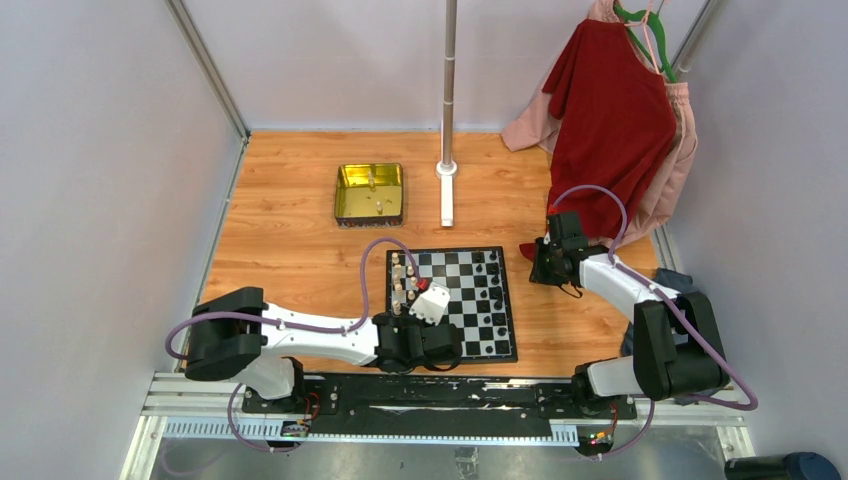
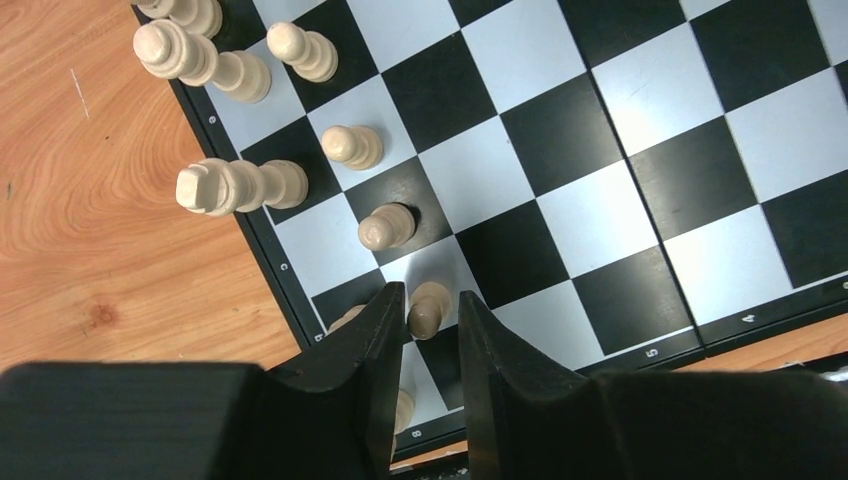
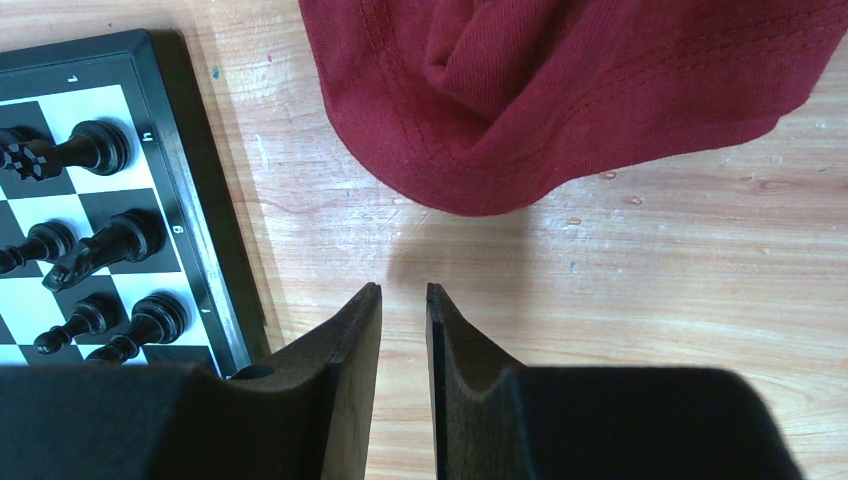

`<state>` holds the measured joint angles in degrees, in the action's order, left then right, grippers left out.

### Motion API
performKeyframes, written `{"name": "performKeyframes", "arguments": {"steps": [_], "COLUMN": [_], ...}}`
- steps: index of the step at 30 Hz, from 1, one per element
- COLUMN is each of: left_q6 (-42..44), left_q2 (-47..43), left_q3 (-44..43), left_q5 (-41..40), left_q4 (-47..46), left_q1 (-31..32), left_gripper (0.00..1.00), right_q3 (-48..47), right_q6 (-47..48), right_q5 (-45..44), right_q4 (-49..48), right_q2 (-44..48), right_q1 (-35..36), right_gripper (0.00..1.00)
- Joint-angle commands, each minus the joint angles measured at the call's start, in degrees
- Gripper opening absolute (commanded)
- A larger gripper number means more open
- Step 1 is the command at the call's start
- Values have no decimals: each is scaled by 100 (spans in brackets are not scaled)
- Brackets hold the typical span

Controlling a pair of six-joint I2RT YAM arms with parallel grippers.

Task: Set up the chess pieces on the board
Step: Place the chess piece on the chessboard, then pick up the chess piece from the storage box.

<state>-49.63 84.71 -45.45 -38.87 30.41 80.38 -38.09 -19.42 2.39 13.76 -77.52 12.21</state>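
The board [image 1: 455,285] lies in front of the arms. Cream chess pieces [image 1: 400,280] stand along its left edge and black ones [image 1: 493,290] along its right. In the left wrist view the board [image 2: 560,130] shows several cream pieces in two rows, among them a pawn [image 2: 385,225]. My left gripper [image 2: 432,300] [image 1: 420,305] hangs low over the board's near-left corner. Its jaws stand slightly apart on either side of a cream pawn [image 2: 428,310] that stands on the board. My right gripper [image 3: 404,290] [image 1: 538,262] is narrowly open and empty over bare wood right of the board [image 3: 215,250], beside black pieces [image 3: 100,145].
A gold tin [image 1: 340,192] holding a few pieces sits behind the board. A metal pole [image 1: 447,100] stands at the back centre. A red shirt [image 1: 610,110] hangs at the back right, and its hem [image 3: 560,90] lies just ahead of my right fingers.
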Motion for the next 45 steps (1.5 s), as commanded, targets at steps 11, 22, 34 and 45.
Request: {"name": "performKeyframes", "arguments": {"steps": [11, 22, 34, 45], "left_q6": [-60, 1562, 2709, 2695], "left_q2": [-758, -933, 151, 1768], "left_q3": [-934, -2183, -2947, -3629], "left_q5": [42, -385, 1076, 1523], "left_q4": [1004, 1115, -85, -688], "left_q1": [105, -1011, -4149, -5274], "left_gripper": [30, 31, 33, 49], "right_q3": [-76, -59, -32, 21], "right_q6": [138, 147, 141, 100], "right_q5": [-63, -89, -30, 94], "right_q4": [228, 274, 275, 276], "right_q2": [177, 285, 300, 329], "right_q1": [-74, -76, -78, -69], "right_gripper": [28, 28, 28, 28]}}
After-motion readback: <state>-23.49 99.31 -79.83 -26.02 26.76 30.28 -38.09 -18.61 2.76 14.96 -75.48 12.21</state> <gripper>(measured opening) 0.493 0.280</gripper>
